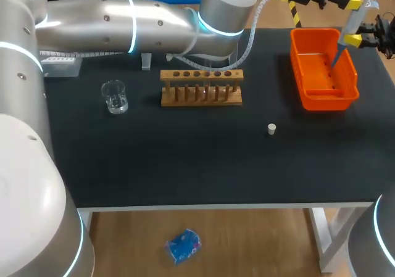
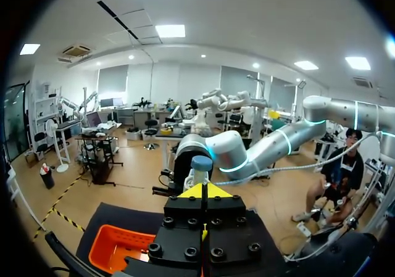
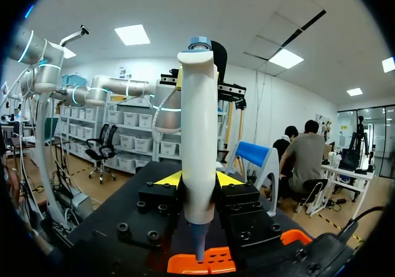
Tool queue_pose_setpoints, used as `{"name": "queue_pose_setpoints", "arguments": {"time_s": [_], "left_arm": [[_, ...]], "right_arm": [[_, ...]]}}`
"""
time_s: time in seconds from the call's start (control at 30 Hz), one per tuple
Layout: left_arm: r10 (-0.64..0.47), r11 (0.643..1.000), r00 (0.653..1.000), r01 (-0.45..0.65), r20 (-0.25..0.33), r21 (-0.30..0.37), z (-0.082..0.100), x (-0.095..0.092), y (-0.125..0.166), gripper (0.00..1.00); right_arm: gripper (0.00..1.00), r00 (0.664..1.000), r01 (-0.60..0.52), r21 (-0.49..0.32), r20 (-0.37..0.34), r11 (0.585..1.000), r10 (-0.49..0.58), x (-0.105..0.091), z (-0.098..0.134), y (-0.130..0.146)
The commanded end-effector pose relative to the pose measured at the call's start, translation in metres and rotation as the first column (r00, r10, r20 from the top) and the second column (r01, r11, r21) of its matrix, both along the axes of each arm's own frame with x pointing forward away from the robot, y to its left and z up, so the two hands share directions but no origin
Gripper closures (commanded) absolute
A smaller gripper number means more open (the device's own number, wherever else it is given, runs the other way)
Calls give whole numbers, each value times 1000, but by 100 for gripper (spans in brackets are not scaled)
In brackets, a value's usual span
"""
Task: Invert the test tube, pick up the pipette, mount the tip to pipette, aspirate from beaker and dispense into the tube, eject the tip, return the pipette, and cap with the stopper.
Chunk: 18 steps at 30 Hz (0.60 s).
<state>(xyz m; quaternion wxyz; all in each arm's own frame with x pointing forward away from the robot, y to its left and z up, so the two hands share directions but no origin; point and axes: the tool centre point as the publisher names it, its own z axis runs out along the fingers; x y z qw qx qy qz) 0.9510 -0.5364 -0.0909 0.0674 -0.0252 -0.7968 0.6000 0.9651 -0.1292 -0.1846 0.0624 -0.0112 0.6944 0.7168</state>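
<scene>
My right gripper (image 1: 355, 40) is shut on the white pipette (image 1: 357, 18), held upright over the orange bin (image 1: 308, 98) at the table's back right. In the right wrist view the pipette (image 3: 199, 135) stands between the yellow tips of the right gripper (image 3: 199, 179), its lower end pointing down at the bin (image 3: 216, 263). My left arm reaches across the back of the table. Its left gripper (image 1: 353, 3) is shut and empty, right beside the pipette's blue top. The left wrist view shows that top (image 2: 200, 164) just ahead of the left gripper (image 2: 203, 192).
A wooden test tube rack (image 1: 202, 87) stands mid-table. A clear glass beaker (image 1: 115, 97) is to its left and a small white stopper (image 1: 271, 128) lies in front, to the right. A clear box (image 1: 62, 64) and a small stand (image 1: 146, 61) sit at the back left.
</scene>
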Motion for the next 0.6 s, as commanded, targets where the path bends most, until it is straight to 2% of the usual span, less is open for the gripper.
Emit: {"name": "queue_pose_setpoints", "arguments": {"time_s": [0.03, 0.23, 0.4, 0.47, 0.53, 0.6], "left_arm": [[4, 1000, 1000, -4, 0, -7, -7, 1, -1, 100], [10, 1000, 1000, -10, 6, -10, -4, 2, 1, 100], [15, 1000, 999, -15, 44, -21, 10, 0, 0, 100], [17, 1000, 998, -16, 59, -24, 17, 0, 1, 58], [18, 1000, 997, -16, 77, -27, 24, 1, 1, 58], [18, 1000, 996, -15, 90, -26, 30, 0, 2, 51]], "right_arm": [[100, 1000, -4, 0, 1, 1000, 4, 0, 5, 0], [100, 1000, -4, 0, 1, 1000, 4, 0, 5, 0], [100, 1000, -4, 0, 1, 1000, 4, 0, 5, 0], [100, 1000, -4, 0, 1, 1000, 4, 0, 5, 0], [100, 1000, -4, 0, 1, 1000, 4, 0, 5, 0], [100, 1000, -4, 0, 1, 1000, 4, 0, 5, 0]]}}
